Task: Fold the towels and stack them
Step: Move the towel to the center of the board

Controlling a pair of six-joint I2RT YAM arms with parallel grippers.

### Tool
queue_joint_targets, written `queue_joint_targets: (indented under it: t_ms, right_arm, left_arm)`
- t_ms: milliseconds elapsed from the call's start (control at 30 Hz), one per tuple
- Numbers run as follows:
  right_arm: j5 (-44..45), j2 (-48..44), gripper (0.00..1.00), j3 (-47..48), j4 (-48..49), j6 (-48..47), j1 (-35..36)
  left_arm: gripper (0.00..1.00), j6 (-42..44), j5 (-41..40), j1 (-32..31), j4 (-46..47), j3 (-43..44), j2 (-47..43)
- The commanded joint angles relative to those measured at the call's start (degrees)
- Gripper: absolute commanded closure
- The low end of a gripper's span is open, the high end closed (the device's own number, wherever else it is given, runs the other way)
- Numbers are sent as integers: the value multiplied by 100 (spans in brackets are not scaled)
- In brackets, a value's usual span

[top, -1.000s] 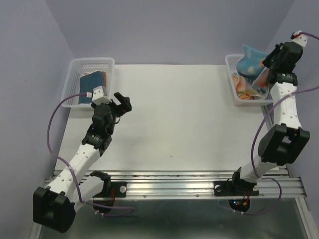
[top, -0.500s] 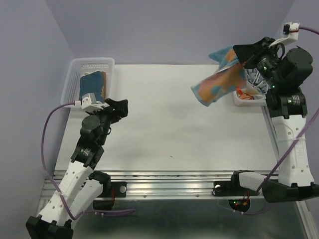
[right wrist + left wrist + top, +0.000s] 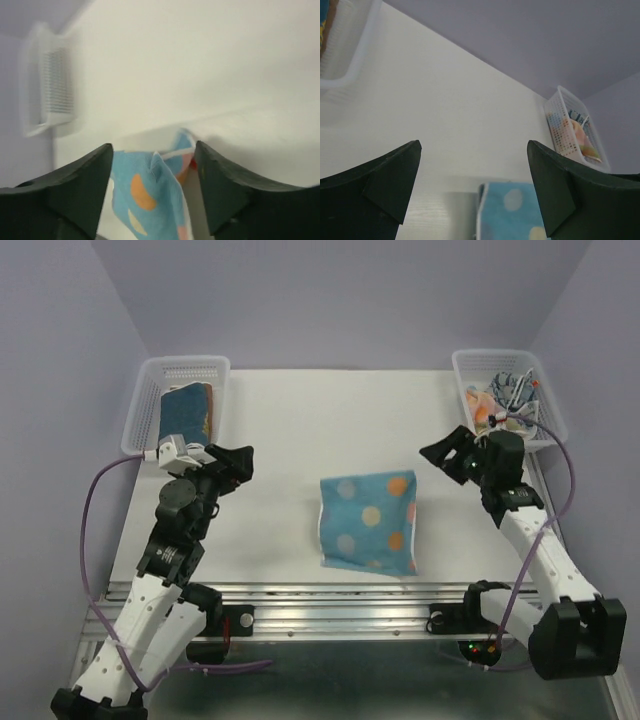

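Observation:
A blue towel with coloured polka dots (image 3: 367, 523) lies spread on the table's near middle. My right gripper (image 3: 445, 455) hovers just past its far right corner, open. In the right wrist view the towel (image 3: 150, 195) shows rumpled below the gap between the parted fingers, gripper (image 3: 152, 165). My left gripper (image 3: 235, 462) is open to the left of the towel, nothing in it. In the left wrist view the gripper (image 3: 475, 170) frames the towel's far left corner. Folded towels (image 3: 185, 412) sit in the left basket. Crumpled towels (image 3: 505, 400) fill the right basket.
A white mesh basket (image 3: 150, 380) stands at the back left corner and another (image 3: 470, 370) at the back right. The right basket (image 3: 572, 130) also shows in the left wrist view. Purple walls close in the table on three sides.
My right arm swung the polka-dot towel out of the right basket to the table's middle and its jaws opened; the towel now lies flat. The left arm shifted slightly.

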Motion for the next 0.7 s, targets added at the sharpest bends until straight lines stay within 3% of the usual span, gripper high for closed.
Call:
queue_joint_targets:
  t_ms: [0,67,100,367,667]
  right_arm:
    - [1741,352,20,-719,-998,-193,18]
    - [1848,371,4,-719,-1063,-335,9]
    - [1778,327,0,-745,-959,-501,18]
    - [1224,422,0,-912,-659,-784,202]
    - [1620,1012,4,-1140,-633,-652,1318]
  left_arm:
    - [1,15,-2,-3,15,26,372]
    - [1,24,112,-3,94,43,593]
    - [1,32,165,-3,138,52,829]
    - [1,129,1009,-222,806,184,2605]
    - [4,200,1054,-1329,938,483,4082]
